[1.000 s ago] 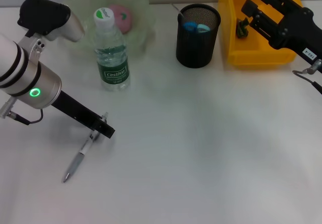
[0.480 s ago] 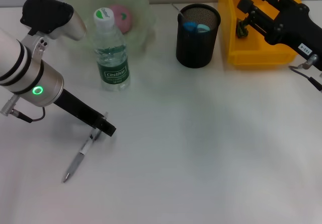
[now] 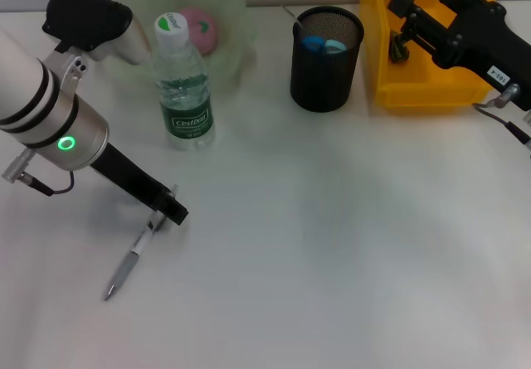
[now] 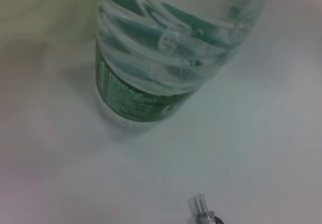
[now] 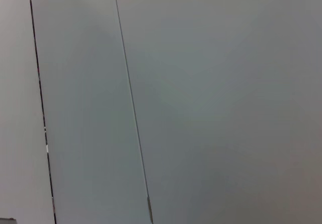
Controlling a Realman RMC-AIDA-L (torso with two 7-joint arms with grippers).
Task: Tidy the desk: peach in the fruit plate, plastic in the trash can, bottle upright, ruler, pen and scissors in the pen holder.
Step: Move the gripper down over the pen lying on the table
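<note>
A grey pen [image 3: 129, 263] lies on the white desk at the front left. My left gripper [image 3: 172, 210] is low over the pen's far end, which also shows in the left wrist view as the pen [image 4: 202, 212]. The clear bottle [image 3: 184, 83] with a green label stands upright, and the bottle [image 4: 166, 58] fills the upper middle of the left wrist view. A pink peach [image 3: 200, 27] sits in the green fruit plate [image 3: 232, 21]. Blue scissors handles [image 3: 322, 44] stick out of the black mesh pen holder [image 3: 325, 62]. My right gripper [image 3: 401, 36] hovers over the yellow trash can [image 3: 419, 91]. Ruler and plastic are out of view.
The plate, pen holder and trash can line the desk's far edge. The right wrist view shows only a plain grey wall [image 5: 201, 103].
The right arm has shifted slightly left over the yellow trash can. The left arm's body has moved slightly right. The pen has not moved.
</note>
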